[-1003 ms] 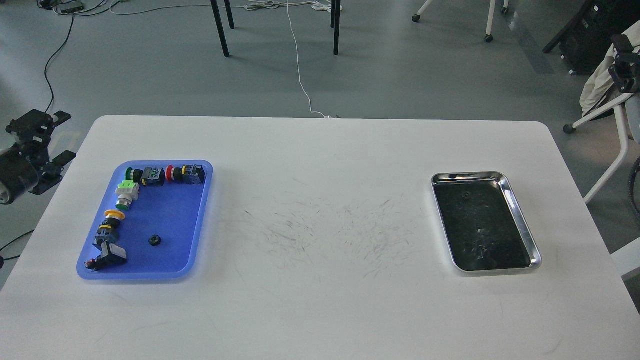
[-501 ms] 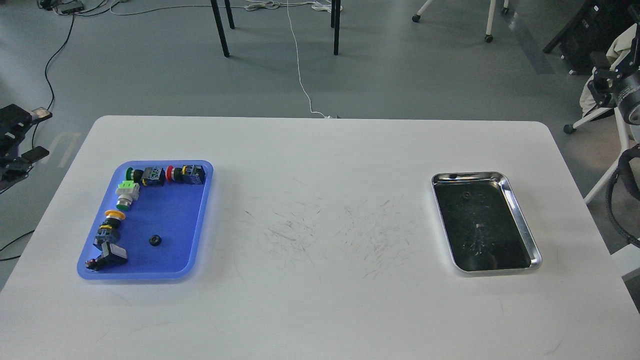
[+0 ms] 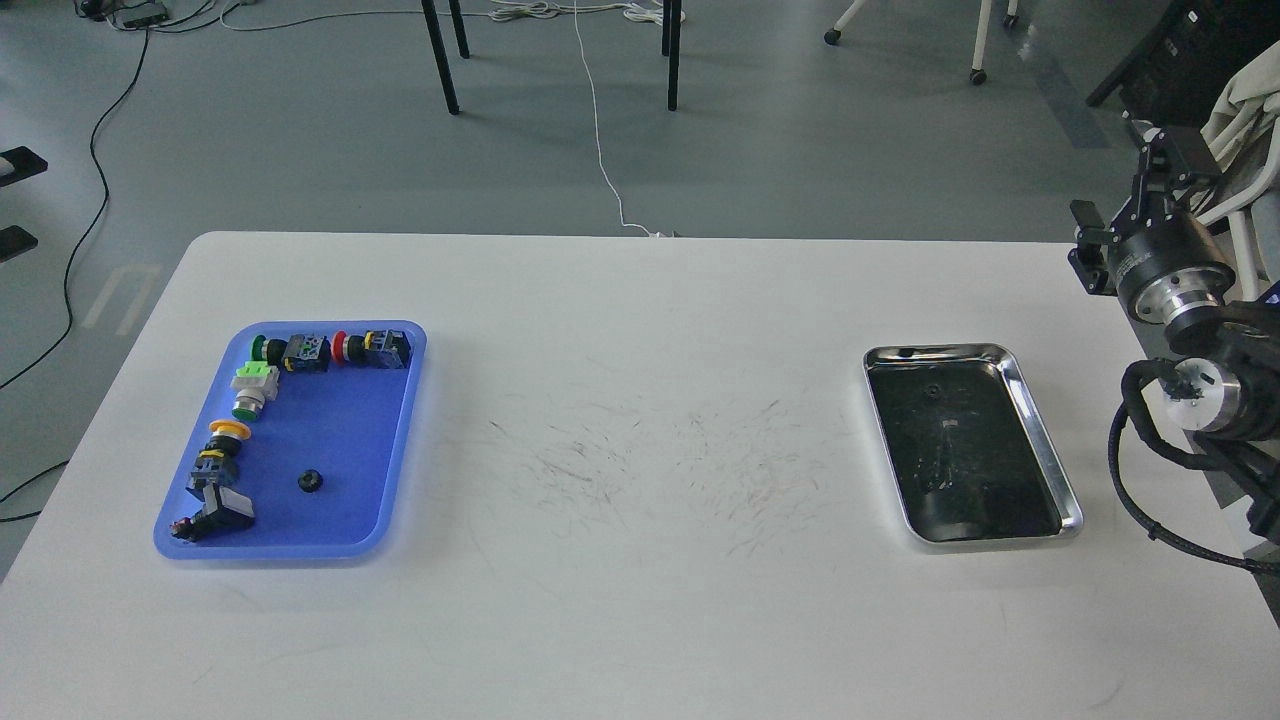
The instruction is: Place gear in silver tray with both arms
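Note:
The gear, small, black and round, lies in the blue plastic tray at the left of the table. The silver tray lies at the right, with a small dark round thing on its reflective bottom near the far end. My left gripper shows only as two black fingertips at the left edge, apart, off the table and far from the gear. My right gripper is above the table's far right corner, beyond the silver tray, with its fingers apart and empty.
Several push-button switches line the far and left sides of the blue tray. The white table carries dark scuff marks in the middle. Chair legs, cables and a white chair stand on the floor beyond and to the right.
My left arm has drawn back left, almost out of view. My right arm has come in from the right, to beside the silver tray. The gear and trays have not moved.

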`<action>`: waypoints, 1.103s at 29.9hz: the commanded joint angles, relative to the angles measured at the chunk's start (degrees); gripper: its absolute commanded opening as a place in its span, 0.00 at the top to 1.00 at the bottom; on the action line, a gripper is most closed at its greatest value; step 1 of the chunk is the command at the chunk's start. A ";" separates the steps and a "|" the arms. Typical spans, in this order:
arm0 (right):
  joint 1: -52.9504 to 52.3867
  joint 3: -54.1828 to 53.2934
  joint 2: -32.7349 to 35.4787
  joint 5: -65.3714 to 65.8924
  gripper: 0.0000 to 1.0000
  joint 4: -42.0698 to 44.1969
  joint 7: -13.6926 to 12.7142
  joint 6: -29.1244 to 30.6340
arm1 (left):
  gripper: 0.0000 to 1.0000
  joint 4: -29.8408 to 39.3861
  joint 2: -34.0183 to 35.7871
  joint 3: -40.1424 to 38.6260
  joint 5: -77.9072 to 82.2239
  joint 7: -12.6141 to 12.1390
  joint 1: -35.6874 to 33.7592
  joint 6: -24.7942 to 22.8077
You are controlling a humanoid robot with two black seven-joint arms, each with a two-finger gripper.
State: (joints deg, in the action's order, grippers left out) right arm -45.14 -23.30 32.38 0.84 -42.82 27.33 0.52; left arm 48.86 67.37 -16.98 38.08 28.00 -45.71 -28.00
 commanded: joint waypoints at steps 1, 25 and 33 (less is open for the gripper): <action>0.32 -0.52 -1.88 -0.31 0.04 -0.07 -0.44 -0.08 | 0.03 2.90 1.00 0.11 6.46 0.00 -0.70 0.00; 1.29 -0.61 -4.70 -0.22 0.03 0.63 -0.97 -0.26 | 0.09 20.31 7.95 0.90 32.42 0.00 -0.17 7.35; 1.29 -0.43 -4.70 -0.22 0.03 0.72 -0.97 -0.26 | 0.08 21.80 8.13 2.57 30.82 0.00 0.27 9.02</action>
State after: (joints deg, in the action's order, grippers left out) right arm -43.89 -23.84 27.68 0.62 -42.18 26.36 0.26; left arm 69.79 75.46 -14.21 68.47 28.00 -45.08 -19.68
